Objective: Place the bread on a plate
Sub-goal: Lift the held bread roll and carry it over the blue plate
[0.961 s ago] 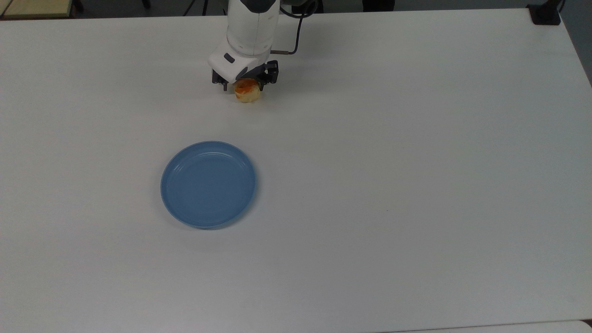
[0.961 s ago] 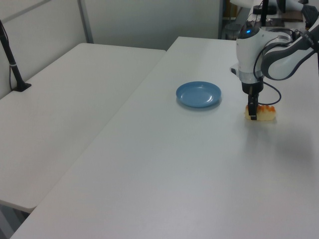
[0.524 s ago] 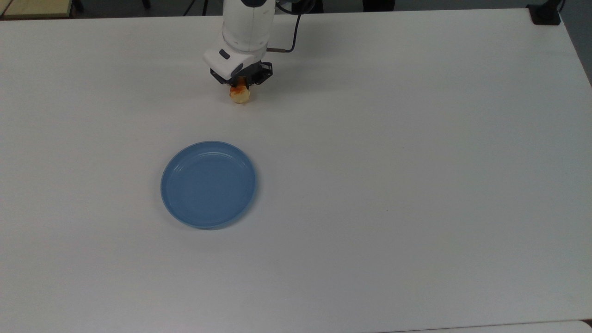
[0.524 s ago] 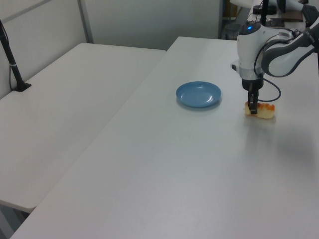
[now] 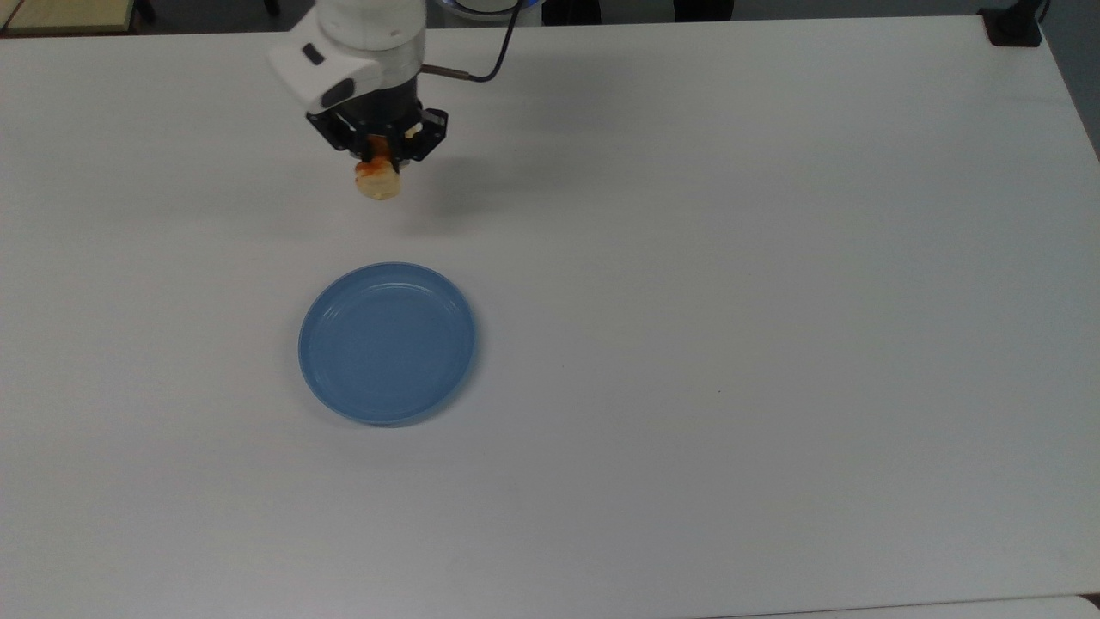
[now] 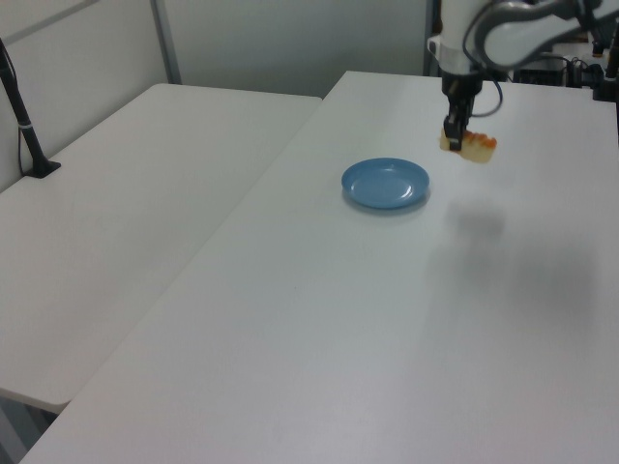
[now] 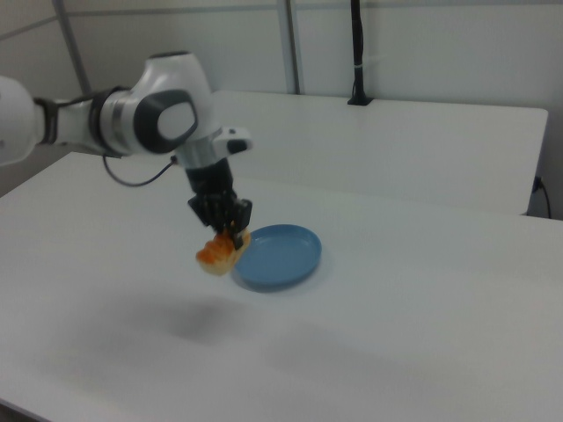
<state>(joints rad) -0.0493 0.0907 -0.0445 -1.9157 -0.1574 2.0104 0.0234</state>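
My gripper (image 5: 378, 159) (image 6: 453, 137) (image 7: 230, 234) is shut on the bread (image 5: 379, 181) (image 6: 472, 147) (image 7: 215, 254), a pale roll with orange-brown glaze that hangs tilted in the air well above the white table (image 5: 730, 258). The light blue plate (image 5: 387, 342) (image 6: 385, 183) (image 7: 278, 254) lies flat with nothing on it. In the top view the bread is beyond the plate's top edge and slightly left of its centre. In the left view it hangs up and to the right of the plate.
A second white table (image 6: 135, 193) (image 7: 396, 132) stands beside this one. A black post (image 6: 24, 126) (image 7: 356, 53) rises from that table. The arm's cable (image 5: 481, 60) loops behind the wrist.
The gripper has lifted the bread off the table and carried it to the top view's left. In the left view it rose and moved towards the plate.
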